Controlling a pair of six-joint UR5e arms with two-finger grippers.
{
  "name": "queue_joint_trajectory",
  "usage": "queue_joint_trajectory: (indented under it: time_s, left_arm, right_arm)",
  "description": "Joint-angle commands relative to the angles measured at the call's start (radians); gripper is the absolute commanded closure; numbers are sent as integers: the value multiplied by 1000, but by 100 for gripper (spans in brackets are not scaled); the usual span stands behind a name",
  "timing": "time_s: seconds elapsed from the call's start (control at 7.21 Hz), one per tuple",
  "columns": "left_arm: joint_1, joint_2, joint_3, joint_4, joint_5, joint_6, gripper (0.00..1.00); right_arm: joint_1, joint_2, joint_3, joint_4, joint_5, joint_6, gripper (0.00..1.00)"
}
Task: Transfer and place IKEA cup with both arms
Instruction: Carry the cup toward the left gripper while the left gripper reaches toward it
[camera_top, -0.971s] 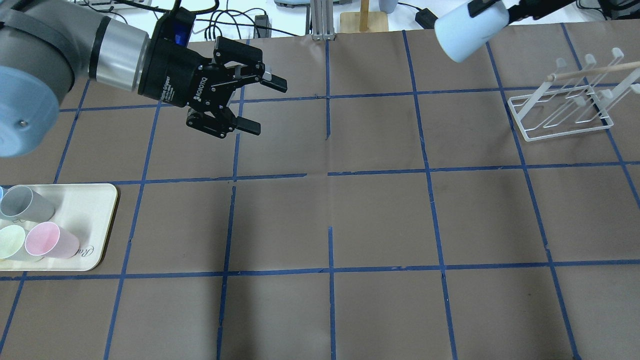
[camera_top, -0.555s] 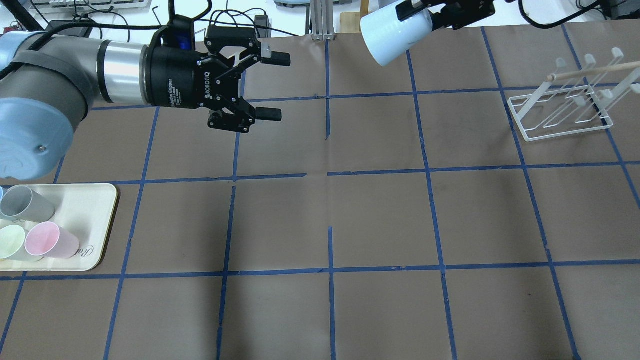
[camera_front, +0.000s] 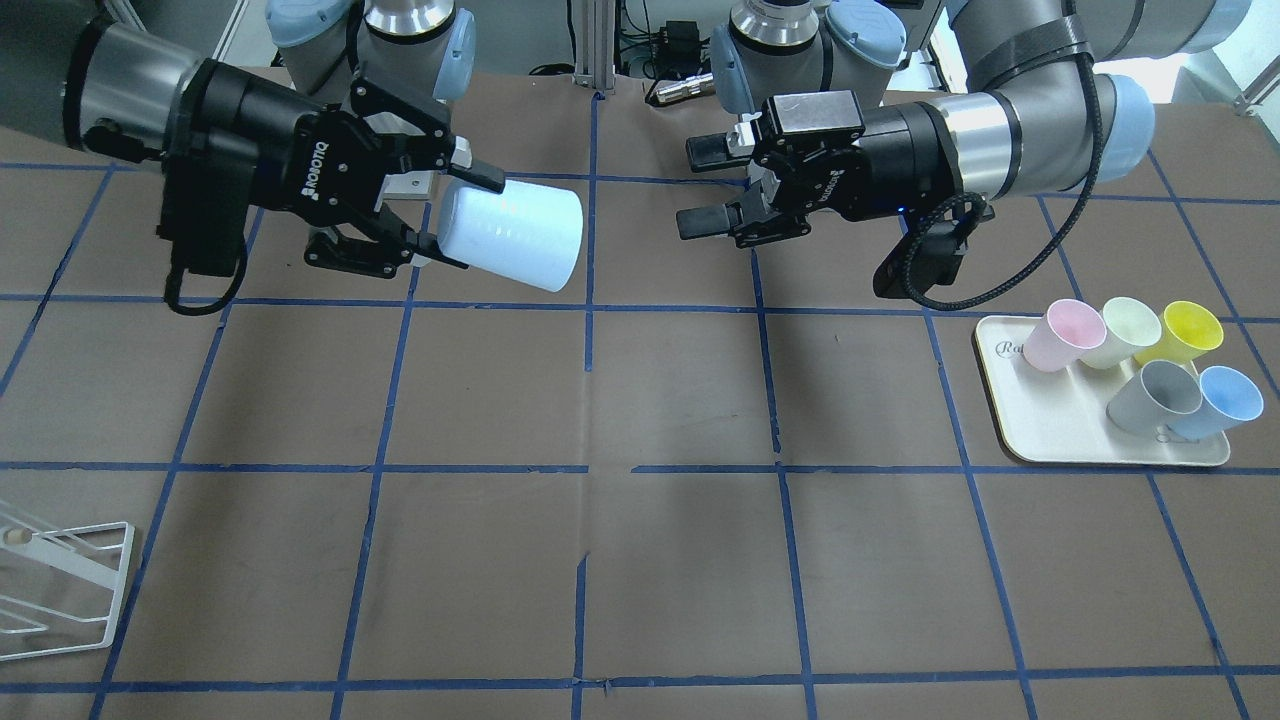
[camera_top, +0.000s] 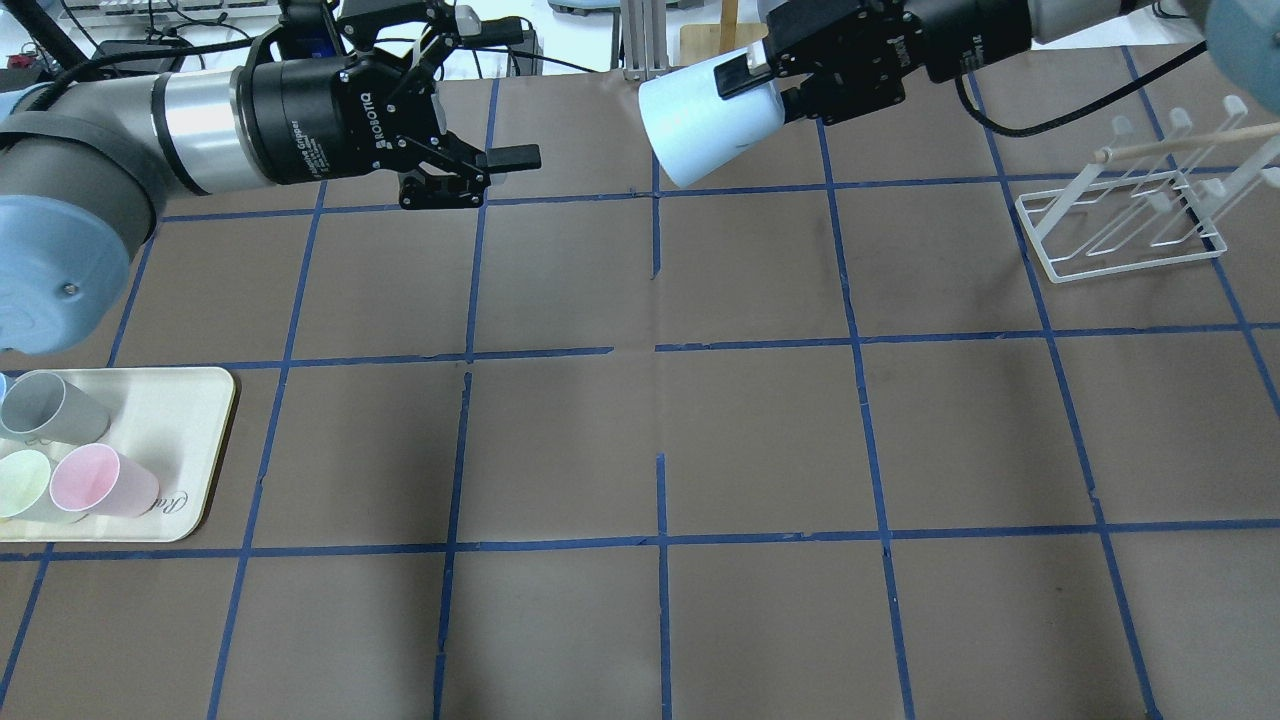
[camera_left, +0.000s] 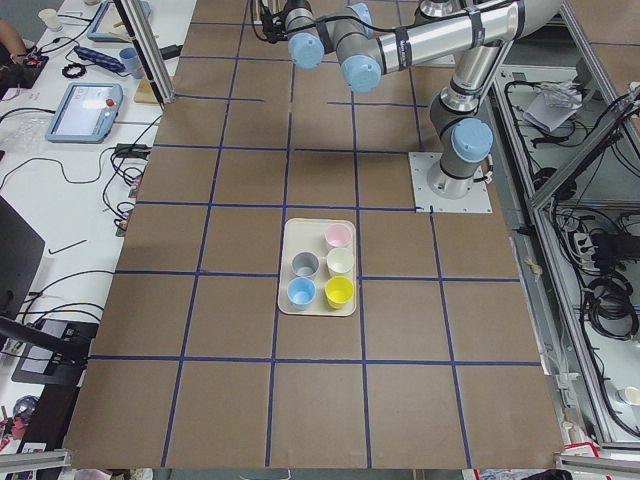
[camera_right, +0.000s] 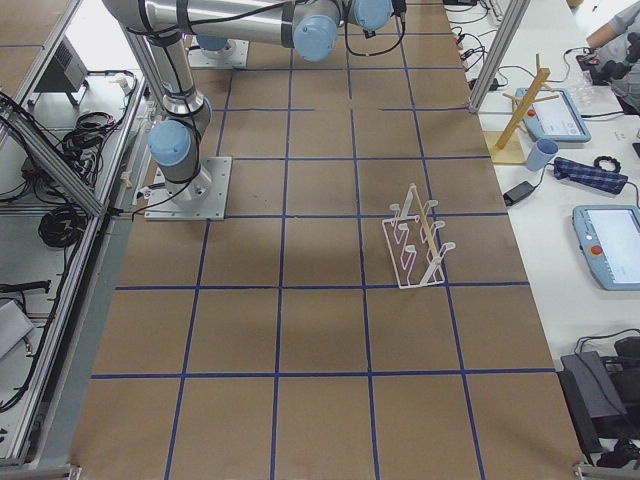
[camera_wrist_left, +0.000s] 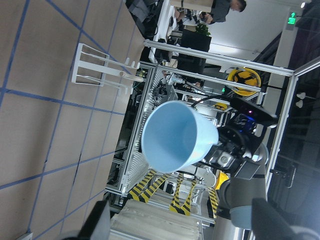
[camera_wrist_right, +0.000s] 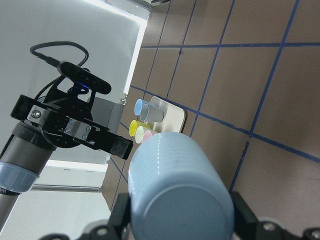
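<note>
1. Tray (camera_top: 180, 440) at 8 o'clock of the overhead view, cream, carrying spare tumblers, among them a grey cup (camera_top: 50, 405) and a pink cup (camera_top: 100, 480); well apart from the exchange.
2. Left gripper (camera_top: 515, 95) at 11 o'clock, raised above the table, jaws spread wide and empty, aimed toward 3 o'clock at the cup's mouth; near it, not touching.
3. IKEA cup (camera_top: 705, 120) at 12 o'clock, in the air, lying on its side, open mouth toward 9 o'clock. Probably light, thin and stiff; smooth and tapered, hence likely to slip under a careless pinch. Best taken at the free wide end, across the wall near the rim, with modest force.
4. Right gripper (camera_top: 770, 90) just past 12 o'clock, clamped across the cup's narrow base end.
5. Rack (camera_top: 1130, 220) at 2 o'clock, white wire, standing on the table.
6. Table (camera_top: 760, 430): flat brown paper gridded with blue tape; aluminium post (camera_top: 640, 40) beyond its 12 o'clock edge; white side bench (camera_right: 590, 320) past the rack end.
</note>
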Motion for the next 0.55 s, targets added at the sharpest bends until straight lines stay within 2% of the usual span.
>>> queue_joint_trajectory:
  time_s: [0.0,0.42]
  left_arm:
    - [-13,-4,-10,15,-68,3,0]
    - [-33,1,-59,54,-69,2,0]
  right_arm:
    - [32,-10,5,-3,26,60,39]
    - [67,-7,-2,-24,56,124,37]
